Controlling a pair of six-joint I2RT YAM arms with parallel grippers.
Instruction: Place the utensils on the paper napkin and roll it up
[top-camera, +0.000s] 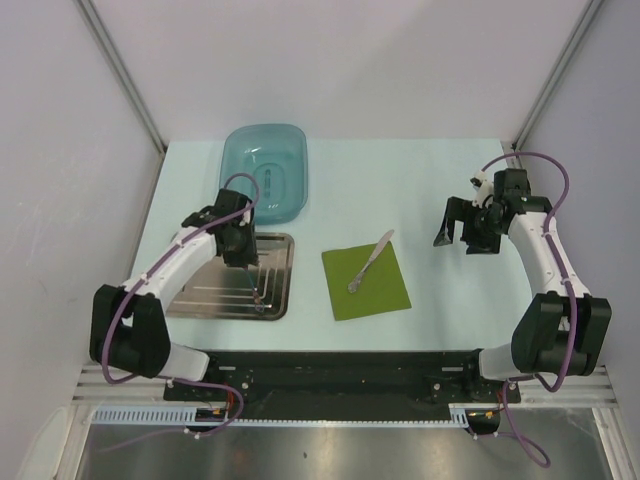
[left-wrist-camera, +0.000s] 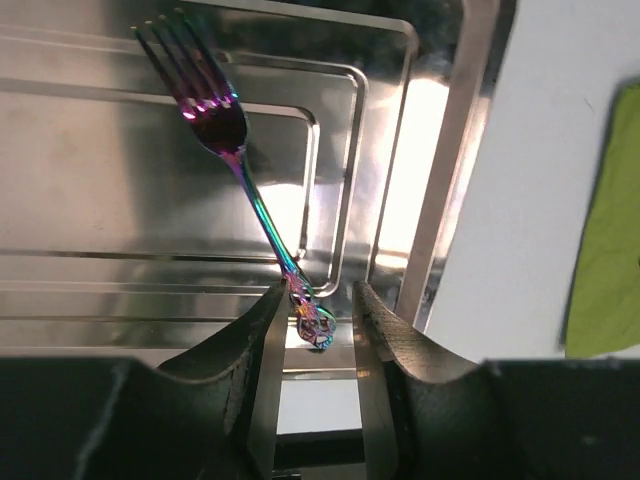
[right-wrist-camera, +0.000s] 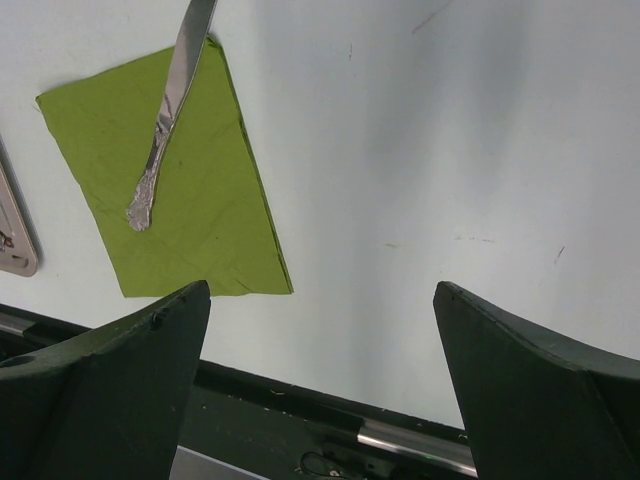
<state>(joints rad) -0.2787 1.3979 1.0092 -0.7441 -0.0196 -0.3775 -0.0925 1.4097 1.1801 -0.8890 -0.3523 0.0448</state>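
Steel tray (left-wrist-camera: 120, 200): the fork (left-wrist-camera: 255, 205) has its handle tip between the parted jaws of the left gripper (left-wrist-camera: 320, 298), so centre it and close squarely before lifting; the right gripper (right-wrist-camera: 320, 287) stands wide apart, empty.

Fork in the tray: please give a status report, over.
Left gripper astride fork handle in tray, grip unclear. Right gripper open, empty. Knife on napkin. Nothing in the way.

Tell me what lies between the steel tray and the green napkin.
Nothing: only a bare strip of table separates the steel tray from the green napkin, clearest in the top view.
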